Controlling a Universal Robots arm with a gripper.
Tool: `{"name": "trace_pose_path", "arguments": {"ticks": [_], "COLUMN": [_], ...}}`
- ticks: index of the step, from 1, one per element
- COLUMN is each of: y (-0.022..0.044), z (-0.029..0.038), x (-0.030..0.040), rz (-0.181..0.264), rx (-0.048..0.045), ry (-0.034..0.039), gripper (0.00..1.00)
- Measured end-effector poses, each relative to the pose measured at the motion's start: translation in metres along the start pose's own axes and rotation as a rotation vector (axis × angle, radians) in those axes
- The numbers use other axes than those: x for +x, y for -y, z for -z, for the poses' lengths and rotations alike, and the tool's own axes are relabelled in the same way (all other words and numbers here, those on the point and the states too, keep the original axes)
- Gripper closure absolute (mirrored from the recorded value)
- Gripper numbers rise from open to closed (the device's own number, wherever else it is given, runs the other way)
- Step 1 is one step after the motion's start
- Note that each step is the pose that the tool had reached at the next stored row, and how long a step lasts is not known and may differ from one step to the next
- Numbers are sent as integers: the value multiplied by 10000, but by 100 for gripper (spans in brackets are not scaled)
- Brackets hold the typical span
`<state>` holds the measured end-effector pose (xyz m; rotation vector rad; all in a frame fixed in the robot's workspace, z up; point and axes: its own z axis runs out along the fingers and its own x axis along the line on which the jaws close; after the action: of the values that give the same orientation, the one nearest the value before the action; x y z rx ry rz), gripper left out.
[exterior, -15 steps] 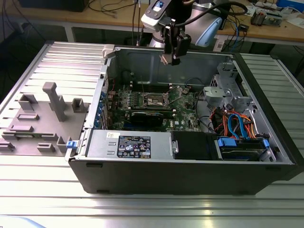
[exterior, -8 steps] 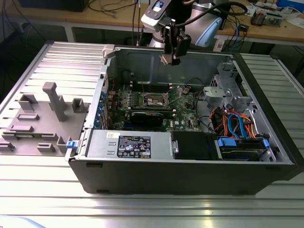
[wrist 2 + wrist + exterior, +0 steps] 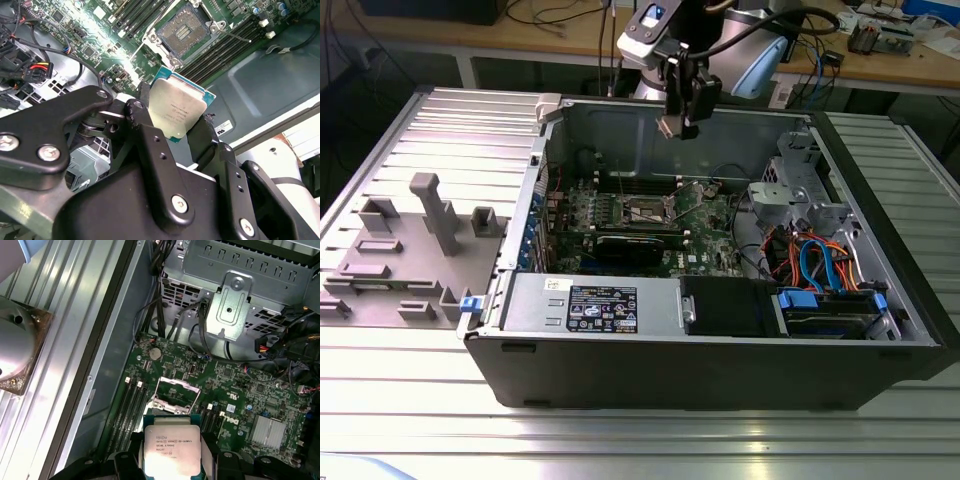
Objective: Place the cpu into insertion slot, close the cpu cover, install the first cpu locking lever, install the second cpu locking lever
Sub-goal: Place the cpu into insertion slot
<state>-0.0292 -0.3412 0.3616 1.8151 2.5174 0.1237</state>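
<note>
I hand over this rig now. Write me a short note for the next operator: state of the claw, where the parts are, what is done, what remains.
Claw: shut on the cpu, gripping two opposite edges, with the metal top facing both wrist cameras.
Position: the claw hangs above the open computer case, clear of the green board.
Insertion slot: empty, contact field exposed.
Done: the cpu is picked up.
Left: the insertion and every step after it. The cpu is not yet in the slot.
</note>
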Motion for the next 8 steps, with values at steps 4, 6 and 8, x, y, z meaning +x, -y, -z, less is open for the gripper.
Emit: {"name": "trace_pose_path", "arguments": {"ticks": [4,6,8], "y": [1,1,1], "z": [-11,-12,-14], "x": [0,0,0], "rz": [0,0,-20], "rx": [1,0,-1], "ry": [1,0,1], "gripper": [46,46,46]}}
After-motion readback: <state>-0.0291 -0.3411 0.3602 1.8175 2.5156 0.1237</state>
